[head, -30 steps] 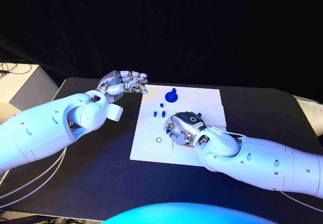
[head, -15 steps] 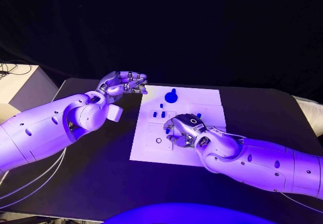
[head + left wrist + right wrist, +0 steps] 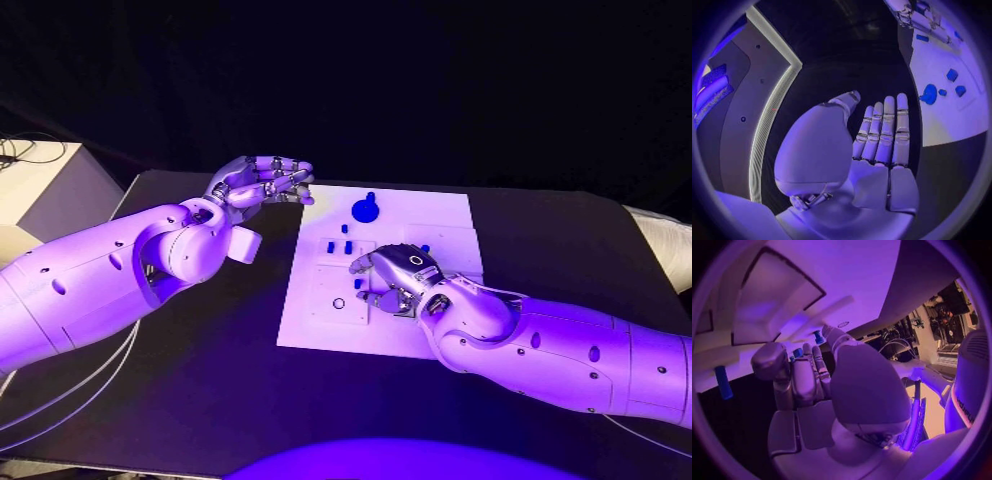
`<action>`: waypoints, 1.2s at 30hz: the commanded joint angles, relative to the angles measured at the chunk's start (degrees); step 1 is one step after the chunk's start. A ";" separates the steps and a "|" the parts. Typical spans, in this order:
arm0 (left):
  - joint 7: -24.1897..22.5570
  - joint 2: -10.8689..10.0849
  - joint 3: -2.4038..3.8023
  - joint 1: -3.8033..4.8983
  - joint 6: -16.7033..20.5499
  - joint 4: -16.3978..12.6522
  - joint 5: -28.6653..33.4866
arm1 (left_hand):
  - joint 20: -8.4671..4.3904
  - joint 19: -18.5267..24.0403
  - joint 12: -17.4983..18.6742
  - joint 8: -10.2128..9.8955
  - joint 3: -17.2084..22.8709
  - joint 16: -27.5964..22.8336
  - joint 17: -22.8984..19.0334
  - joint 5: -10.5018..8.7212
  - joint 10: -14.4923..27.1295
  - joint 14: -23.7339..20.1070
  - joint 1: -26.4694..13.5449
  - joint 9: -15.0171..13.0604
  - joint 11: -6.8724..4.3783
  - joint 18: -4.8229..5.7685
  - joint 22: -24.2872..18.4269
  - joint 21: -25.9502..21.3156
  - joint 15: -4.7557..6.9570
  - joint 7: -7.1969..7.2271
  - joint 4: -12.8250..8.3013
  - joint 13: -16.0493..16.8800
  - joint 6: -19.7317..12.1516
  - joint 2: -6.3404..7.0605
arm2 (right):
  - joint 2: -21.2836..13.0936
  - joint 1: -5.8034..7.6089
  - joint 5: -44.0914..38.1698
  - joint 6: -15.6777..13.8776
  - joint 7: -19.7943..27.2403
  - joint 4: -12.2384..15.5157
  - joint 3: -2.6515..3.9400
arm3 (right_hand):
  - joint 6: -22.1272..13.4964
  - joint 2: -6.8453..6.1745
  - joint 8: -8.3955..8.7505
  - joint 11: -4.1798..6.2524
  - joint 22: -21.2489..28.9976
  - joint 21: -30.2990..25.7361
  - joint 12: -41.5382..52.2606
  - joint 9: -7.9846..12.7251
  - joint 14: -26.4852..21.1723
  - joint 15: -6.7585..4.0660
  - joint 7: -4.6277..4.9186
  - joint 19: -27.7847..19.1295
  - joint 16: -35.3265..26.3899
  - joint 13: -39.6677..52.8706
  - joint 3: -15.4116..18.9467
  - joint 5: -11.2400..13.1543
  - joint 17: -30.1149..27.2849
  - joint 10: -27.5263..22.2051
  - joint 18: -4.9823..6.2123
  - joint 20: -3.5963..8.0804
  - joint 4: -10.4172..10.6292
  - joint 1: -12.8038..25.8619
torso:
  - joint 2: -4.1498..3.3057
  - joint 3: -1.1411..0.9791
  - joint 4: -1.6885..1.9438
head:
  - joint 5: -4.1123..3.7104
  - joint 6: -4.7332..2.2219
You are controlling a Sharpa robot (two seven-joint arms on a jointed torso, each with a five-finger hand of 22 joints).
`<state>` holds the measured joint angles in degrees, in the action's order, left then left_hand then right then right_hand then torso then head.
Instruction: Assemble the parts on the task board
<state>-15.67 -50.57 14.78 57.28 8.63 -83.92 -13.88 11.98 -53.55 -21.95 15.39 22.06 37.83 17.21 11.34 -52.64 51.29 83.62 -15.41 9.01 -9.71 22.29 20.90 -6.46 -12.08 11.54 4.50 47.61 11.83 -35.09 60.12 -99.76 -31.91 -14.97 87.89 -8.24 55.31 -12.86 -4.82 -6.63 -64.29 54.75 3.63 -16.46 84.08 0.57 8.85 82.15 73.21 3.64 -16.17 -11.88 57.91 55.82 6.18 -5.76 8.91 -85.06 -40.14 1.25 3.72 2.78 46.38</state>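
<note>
Black table [image 3: 202, 380], dark room behind. Left robot hand [image 3: 263, 182] empty, fingers apart, hovering off white task board [image 3: 325, 330] far-left corner. Blue parts [image 3: 368, 209] on board. Right robot hand [image 3: 392, 280] curled over board middle; grip unclear.

A black table [image 3: 216, 390] carries the white task board [image 3: 433, 215] at its middle, lying flat, with small blue parts [image 3: 366, 209] scattered across the board.
</note>
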 commanded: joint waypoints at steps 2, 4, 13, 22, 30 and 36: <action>-0.09 0.16 0.04 0.00 -0.66 -0.02 0.32 | 0.03 -0.25 0.23 -0.10 -0.34 -0.36 0.07 0.22 0.00 0.32 0.39 0.05 0.54 -0.59 -0.09 -0.36 0.03 -0.80 0.08 -0.10 -0.38 -0.18 | -0.28 -0.11 -0.37 -1.14 -1.20 0.21 -0.08 | -0.79 0.05 0.54 0.00 0.21 -0.46 -0.03 0.60 -0.08 0.53 -0.07 -0.04 0.44 -0.04 1.84 -0.33 -0.32 -0.97 0.48 -0.54 1.40 -1.65 | 0.02 0.00 -0.01 | -0.21 -0.24; -0.08 0.18 0.04 0.00 -0.69 0.01 0.32 | 0.03 -0.25 0.23 -0.10 -0.34 -0.36 0.07 0.22 0.00 0.32 0.39 0.05 0.54 -0.59 -0.09 -0.36 0.03 -0.80 0.08 -0.10 -0.38 -0.18 | -0.47 -0.11 -0.20 -1.23 -1.27 0.39 -0.08 | -1.01 0.06 0.70 -0.03 0.17 -0.43 -0.01 0.79 -0.09 0.55 -0.15 0.00 0.49 -0.03 2.29 -0.36 -0.39 -1.13 0.47 -0.57 1.88 -2.03 | 0.01 0.01 0.00 | -0.31 -0.30; -0.10 0.17 0.04 -0.01 -0.81 -0.03 0.32 | 0.03 -0.25 0.23 -0.10 -0.34 -0.36 0.07 0.22 0.00 0.32 0.39 0.05 0.54 -0.59 -0.09 -0.36 0.03 -0.80 0.08 -0.10 -0.38 -0.18 | -4.66 1.48 3.33 -0.34 -0.19 4.58 0.44 | -0.05 0.21 0.44 0.81 -1.21 1.29 1.39 1.63 -0.17 -0.05 0.16 0.69 0.82 0.18 1.86 -0.60 -0.71 3.08 0.19 -0.11 4.60 -4.34 | 0.05 0.03 -0.09 | -1.07 -0.94; -0.14 0.11 0.04 -0.02 -0.83 -0.04 0.32 | 0.03 -0.28 0.24 -0.09 -0.36 -0.44 0.10 0.22 0.03 0.31 0.46 0.05 0.54 -0.59 -0.13 -0.42 0.03 -0.79 0.05 -0.11 -0.39 -0.20 | -9.92 7.51 8.90 6.26 2.15 6.74 0.93 | 1.94 -0.79 -0.32 1.27 -3.61 4.37 1.71 1.94 0.43 -0.44 -0.10 1.60 2.47 0.09 -1.98 -0.99 1.14 6.81 -0.36 0.33 5.80 -4.58 | 0.11 0.03 -0.16 | -2.12 -1.80; -0.11 0.29 0.03 -0.06 -0.98 -0.02 0.32 | 0.03 -0.31 0.22 -0.06 -0.36 -0.47 0.13 0.23 0.00 0.33 0.52 0.04 0.53 -0.59 -0.15 -0.45 0.04 -0.78 0.05 -0.10 -0.36 -0.26 | -11.37 10.40 8.09 12.09 1.88 3.78 1.03 | 1.86 -2.04 -0.22 1.33 -4.08 4.86 0.89 2.17 0.48 -0.49 -0.52 1.68 2.85 -0.01 -2.74 -0.87 1.41 6.40 -0.45 0.40 6.22 -3.97 | 0.01 -0.02 0.01 | -3.13 -2.47; -0.08 0.32 0.03 -0.09 -1.00 -0.02 0.32 | 0.03 -0.31 0.22 -0.06 -0.36 -0.47 0.13 0.23 0.00 0.33 0.52 0.04 0.53 -0.59 -0.15 -0.45 0.04 -0.78 0.05 -0.10 -0.36 -0.26 | -11.33 10.82 6.40 16.66 1.10 1.80 1.03 | 1.50 -2.56 -0.04 1.27 -4.36 5.06 0.27 2.45 0.52 -0.42 -1.10 1.70 3.28 0.10 -1.37 1.62 1.74 5.43 -0.49 0.34 6.94 -2.88 | -0.01 0.03 0.04 | -3.27 -2.55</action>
<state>-15.47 -50.37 14.77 57.23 8.50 -83.84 -13.87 11.99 -53.55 -21.95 15.39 22.06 37.59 17.26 11.34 -52.64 51.29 83.62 -15.41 9.01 -9.72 22.22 20.69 -6.46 -12.08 11.54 4.44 47.61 11.83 -46.48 70.88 -92.02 -21.11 -13.89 90.05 -7.20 56.83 -15.10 -4.85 -5.30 -68.59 59.47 4.20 -14.08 84.15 0.50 8.05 83.40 76.22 3.71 -18.08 -10.72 59.61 61.67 6.18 -5.33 15.84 -88.23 -40.12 1.25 3.73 -0.42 43.86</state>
